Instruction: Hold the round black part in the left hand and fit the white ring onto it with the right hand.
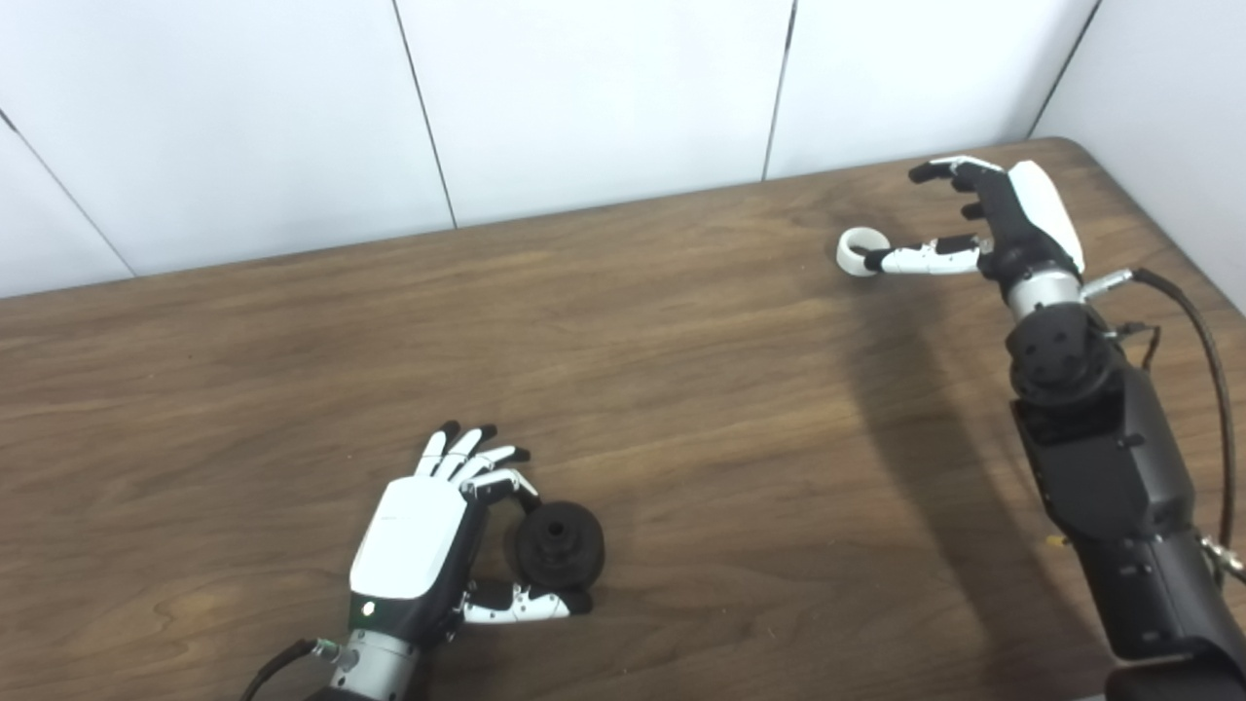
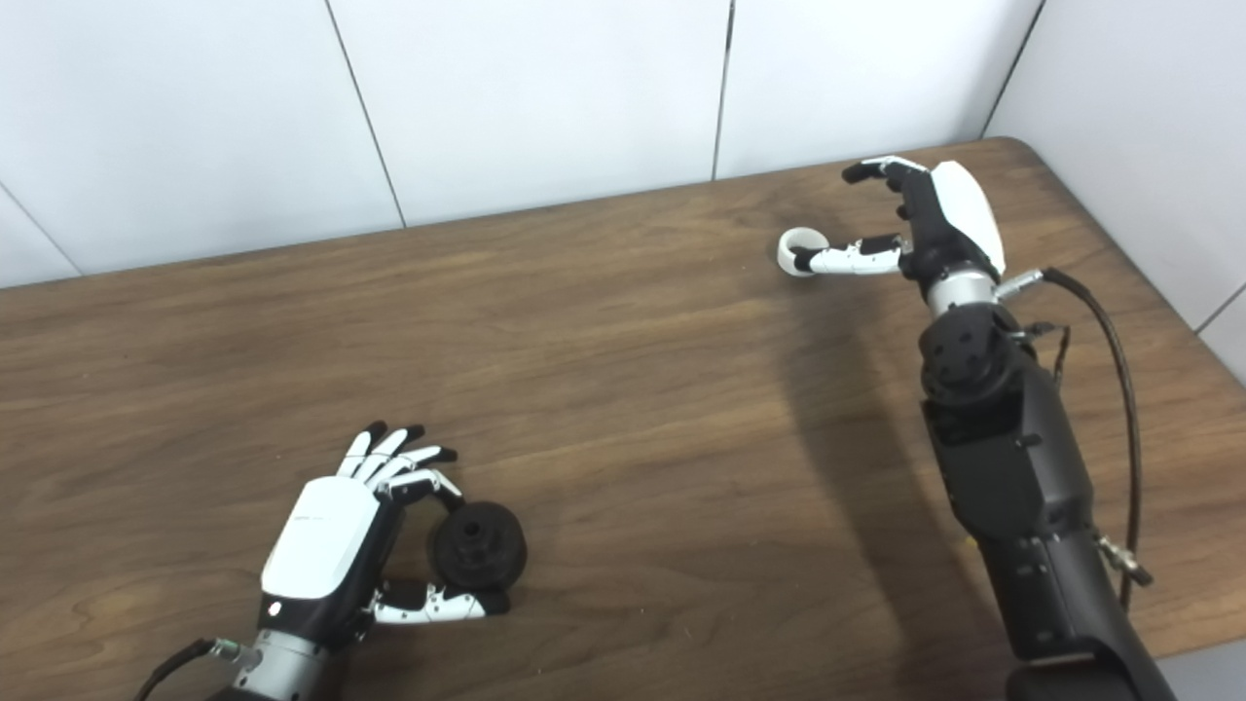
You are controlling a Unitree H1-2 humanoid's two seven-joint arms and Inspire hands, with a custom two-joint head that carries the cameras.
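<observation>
The round black part (image 1: 560, 545) lies on the wooden table (image 1: 681, 389) near the front left, its centre hole facing up. My left hand (image 1: 419, 535) is beside it on its left. One curled finger touches the part's far edge and the thumb (image 1: 526, 606) its near edge, pinching it, while the other fingers stay straight. The white ring (image 1: 857, 249) lies at the back right. My right hand (image 1: 1012, 219) is just right of it and open. Its thumb tip touches the ring's right side, and its fingers (image 1: 939, 171) are raised well above it.
White wall panels (image 1: 584, 97) stand just behind the table's far edge, and another wall closes in at the right. The table's rounded back right corner (image 1: 1081, 146) is close to my right hand. A black cable (image 1: 1212, 350) loops off the right forearm.
</observation>
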